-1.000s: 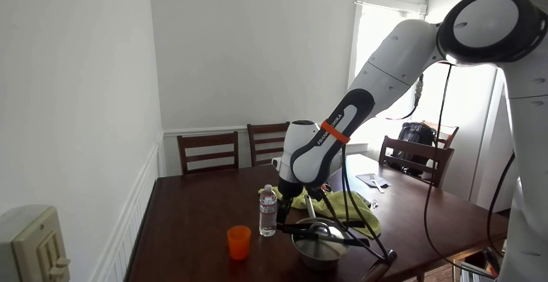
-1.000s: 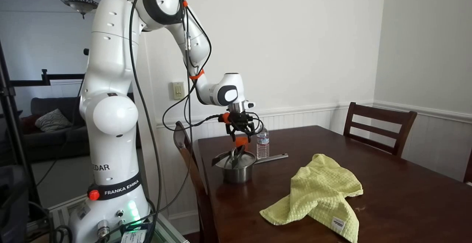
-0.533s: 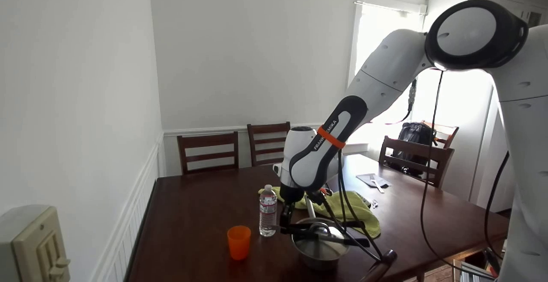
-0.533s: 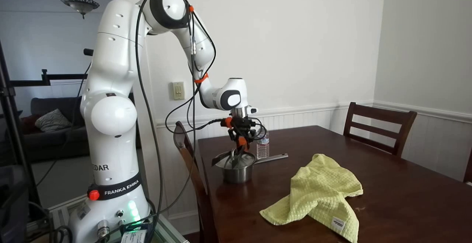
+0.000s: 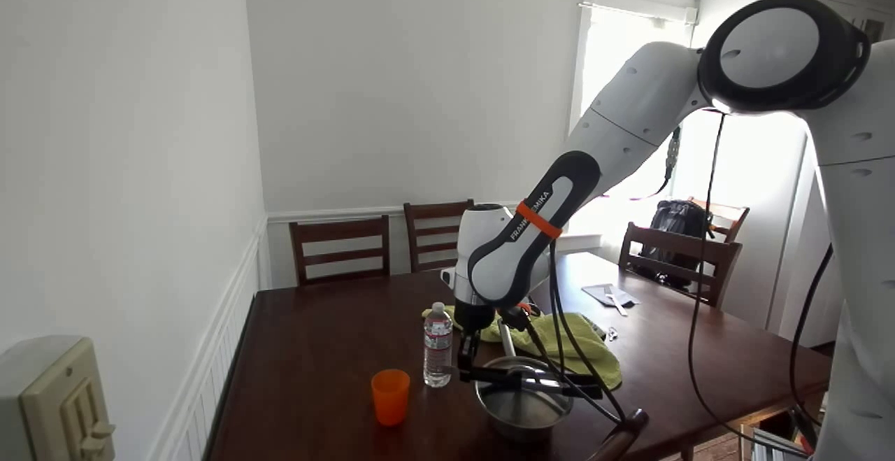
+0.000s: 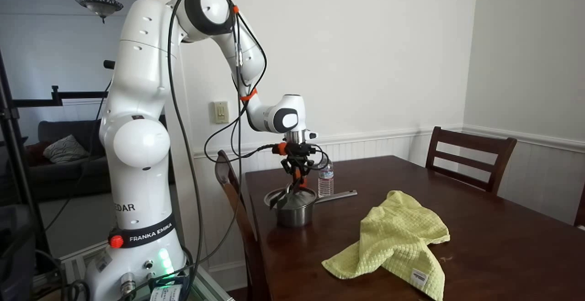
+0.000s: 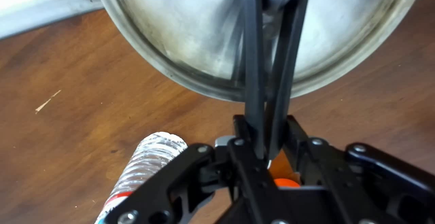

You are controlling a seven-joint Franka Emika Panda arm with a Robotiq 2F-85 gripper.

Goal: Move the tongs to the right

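Observation:
The black tongs (image 7: 254, 64) reach out over the lidded steel pot (image 7: 190, 84), their two slender arms pressed close together. My gripper (image 7: 265, 120) is shut on one end of them, a finger against each outer side. In an exterior view the tongs (image 5: 514, 378) lie roughly level across the pot (image 5: 521, 424), with the gripper (image 5: 466, 371) at the end nearer the bottle. An exterior view shows the tongs (image 6: 284, 199) slanting down from the gripper (image 6: 298, 177) over the lid. I cannot tell whether they still touch the lid. The tongs' far end is cut off in the wrist view.
A water bottle (image 5: 438, 349) stands right beside the gripper, and an orange cup (image 5: 390, 398) is close by. The pot handle (image 6: 337, 196) sticks out over the table. A yellow-green towel (image 6: 402, 241) lies crumpled beyond it. Chairs line the table's edges.
The gripper has come down onto the tongs, closed on them and risen very slightly. The tongs' arms, spread apart before, are now squeezed together.

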